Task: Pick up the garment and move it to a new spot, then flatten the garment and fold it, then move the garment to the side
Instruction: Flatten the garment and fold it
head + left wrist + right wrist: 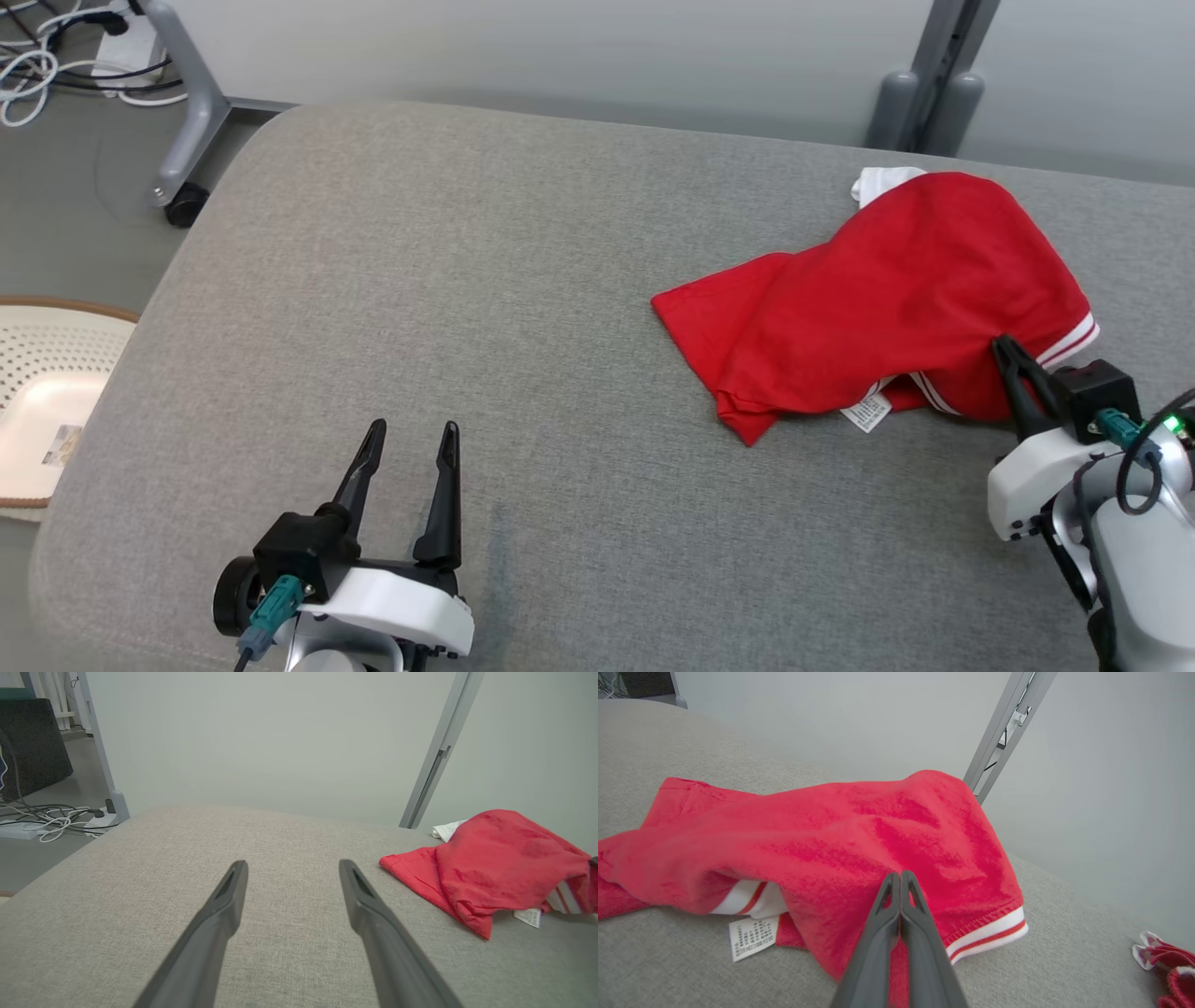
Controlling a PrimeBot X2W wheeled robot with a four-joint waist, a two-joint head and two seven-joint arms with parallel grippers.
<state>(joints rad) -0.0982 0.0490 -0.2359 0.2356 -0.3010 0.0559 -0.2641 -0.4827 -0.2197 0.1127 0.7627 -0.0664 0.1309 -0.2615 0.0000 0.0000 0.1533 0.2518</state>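
Note:
A red garment [896,289] with white-and-red striped trim lies crumpled in a mound on the right of the grey padded surface [467,280]. A white care label [868,411] sticks out at its near edge. My right gripper [1006,343] is shut, its tips resting against the garment's near right hem. In the right wrist view the right gripper [896,875] lies over the red garment [831,849] with red cloth seen between its fingers. My left gripper [413,429] stands open over bare surface at the near left, far from the garment [495,868].
A pale perforated basket [47,392] sits on the floor off the left edge. A grey frame leg with a caster [187,121] and cables [37,65] are at the far left, and a grey post [934,84] stands behind the garment. A small red-and-white cloth piece [1167,961] lies to the right.

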